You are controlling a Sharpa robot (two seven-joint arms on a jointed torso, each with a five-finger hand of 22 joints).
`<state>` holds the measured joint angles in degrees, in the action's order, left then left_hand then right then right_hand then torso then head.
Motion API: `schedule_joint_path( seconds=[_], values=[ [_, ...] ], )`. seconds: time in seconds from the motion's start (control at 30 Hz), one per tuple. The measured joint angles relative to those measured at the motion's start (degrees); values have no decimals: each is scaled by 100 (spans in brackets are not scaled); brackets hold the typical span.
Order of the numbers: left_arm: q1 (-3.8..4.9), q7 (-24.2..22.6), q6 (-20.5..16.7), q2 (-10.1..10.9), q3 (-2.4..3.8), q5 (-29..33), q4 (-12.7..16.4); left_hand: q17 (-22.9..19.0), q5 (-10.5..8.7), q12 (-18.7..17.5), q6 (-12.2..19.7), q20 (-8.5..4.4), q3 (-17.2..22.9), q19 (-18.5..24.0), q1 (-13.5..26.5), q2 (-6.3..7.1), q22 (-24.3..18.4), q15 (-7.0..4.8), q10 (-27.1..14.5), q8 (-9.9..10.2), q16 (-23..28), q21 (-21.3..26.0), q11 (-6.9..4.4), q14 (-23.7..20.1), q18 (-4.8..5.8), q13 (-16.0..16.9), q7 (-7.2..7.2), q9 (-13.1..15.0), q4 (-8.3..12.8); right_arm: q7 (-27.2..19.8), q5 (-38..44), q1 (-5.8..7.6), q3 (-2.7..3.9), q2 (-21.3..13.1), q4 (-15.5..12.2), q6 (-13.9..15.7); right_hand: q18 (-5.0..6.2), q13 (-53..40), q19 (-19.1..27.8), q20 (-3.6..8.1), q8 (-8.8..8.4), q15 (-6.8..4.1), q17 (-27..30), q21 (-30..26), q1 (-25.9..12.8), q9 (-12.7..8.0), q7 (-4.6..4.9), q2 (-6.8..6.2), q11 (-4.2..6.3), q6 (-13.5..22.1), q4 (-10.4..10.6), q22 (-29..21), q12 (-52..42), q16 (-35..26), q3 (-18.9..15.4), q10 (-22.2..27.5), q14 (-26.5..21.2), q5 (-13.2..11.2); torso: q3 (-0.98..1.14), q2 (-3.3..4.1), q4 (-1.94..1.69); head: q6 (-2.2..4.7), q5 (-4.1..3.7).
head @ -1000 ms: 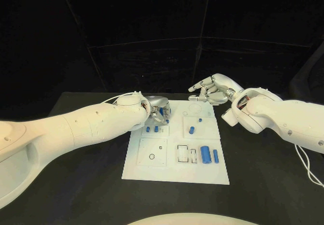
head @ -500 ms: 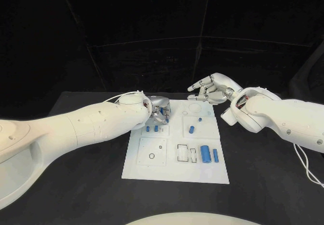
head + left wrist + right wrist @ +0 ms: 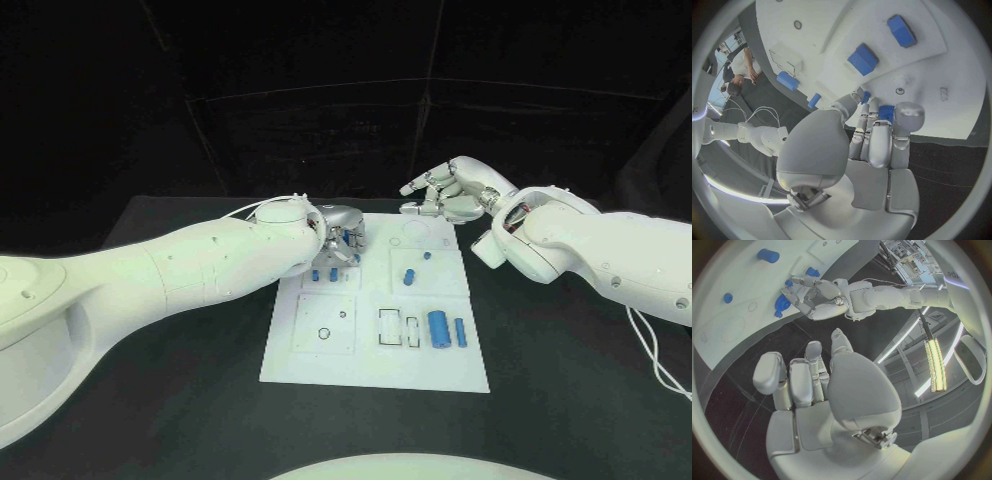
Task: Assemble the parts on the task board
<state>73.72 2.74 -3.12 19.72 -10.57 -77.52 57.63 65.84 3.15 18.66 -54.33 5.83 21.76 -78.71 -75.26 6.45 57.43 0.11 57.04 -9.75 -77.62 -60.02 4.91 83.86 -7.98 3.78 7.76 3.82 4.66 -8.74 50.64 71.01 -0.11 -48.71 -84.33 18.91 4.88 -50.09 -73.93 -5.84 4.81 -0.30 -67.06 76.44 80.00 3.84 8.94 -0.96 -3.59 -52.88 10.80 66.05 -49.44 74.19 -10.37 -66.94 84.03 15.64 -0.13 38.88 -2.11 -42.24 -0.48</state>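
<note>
Head view: the task board (image 3: pixel 372 362) lies in the middle of the black bench (image 3: pixel 188 400). The left hand (image 3: pixel 340 240) is lowered over the board's far left corner, beside two small blue parts (image 3: pixel 325 273); two more parts (image 3: pixel 415 274) sit in the far right section, and a large blue cylinder (image 3: pixel 438 327) with a slimmer blue bar (image 3: pixel 462 333) lies in the near right section, next to open slots that presumably await them. The right hand (image 3: pixel 451 192) hangs just past the board's far edge, clear of all parts, probably kept out of the left arm's way. Left wrist view: the left hand (image 3: pixel 873 135) has its fingers drawn together, and a small blue part (image 3: pixel 886 112) shows at the fingertips (image 3: pixel 907 114); it appears pinched there, poised above the board (image 3: pixel 929 75) for insertion. Right wrist view: the right hand (image 3: pixel 807 375) is released, fingers loosely extended and holding nothing, with the left hand (image 3: pixel 820 299) visible over the board (image 3: pixel 729 320).
</note>
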Motion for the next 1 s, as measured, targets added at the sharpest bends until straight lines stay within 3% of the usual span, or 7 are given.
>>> schedule_joint_path(
  seconds=[0.27,0.33,0.53,0.8,1.0],
  values=[
    [5,17,81,-21,4,-3,-15,4,0,-16,-309,-39,174,-39,42,-122,130,-5,330,0,-48,-127,-59,4,0,6,7,19,-38,0,0,0,0,-1,0,-2,0,-3,0,0,0,0,1,0,0,0,0,0,0,0,0,0,0,0,0,0,0,0,1,-3,1,3,-9],
    [5,28,100,-26,4,-4,-15,4,0,-30,-409,-36,246,-79,-5,-169,199,-31,443,-7,-48,-203,-72,30,88,7,-12,32,-22,0,0,0,0,-1,0,-2,0,-3,0,0,0,0,1,0,19,0,0,19,0,0,0,0,0,0,0,0,0,0,0,-3,1,7,-9],
    [7,67,122,-36,8,-4,-25,4,-2,-115,-647,-89,477,-132,-123,-286,340,-84,719,-46,-70,-326,-142,20,88,5,-54,49,98,0,0,0,0,-2,0,-2,0,-3,0,0,0,0,1,-22,29,0,0,29,0,0,0,0,0,0,0,0,0,0,-1,-3,3,9,-7],
    [-7,51,42,-30,1,-4,-12,4,-12,-283,-742,-109,640,-151,-140,-302,415,-104,829,-24,-91,-369,-155,0,88,10,-60,50,214,0,0,0,0,1,0,-1,0,-2,0,0,0,0,1,-22,-2,5,0,61,0,0,0,0,0,0,0,0,0,0,-2,-5,2,14,-9],
    [-30,-10,-122,154,14,9,186,-4,-11,-472,-700,-109,751,-151,-142,-304,435,-104,785,109,-91,-399,-111,0,87,-16,-18,14,260,-2,0,0,0,0,2,-1,0,-2,0,0,0,0,1,-22,-2,5,0,61,0,0,0,0,0,0,0,0,0,0,-4,-10,-8,27,-14]
  ],
)
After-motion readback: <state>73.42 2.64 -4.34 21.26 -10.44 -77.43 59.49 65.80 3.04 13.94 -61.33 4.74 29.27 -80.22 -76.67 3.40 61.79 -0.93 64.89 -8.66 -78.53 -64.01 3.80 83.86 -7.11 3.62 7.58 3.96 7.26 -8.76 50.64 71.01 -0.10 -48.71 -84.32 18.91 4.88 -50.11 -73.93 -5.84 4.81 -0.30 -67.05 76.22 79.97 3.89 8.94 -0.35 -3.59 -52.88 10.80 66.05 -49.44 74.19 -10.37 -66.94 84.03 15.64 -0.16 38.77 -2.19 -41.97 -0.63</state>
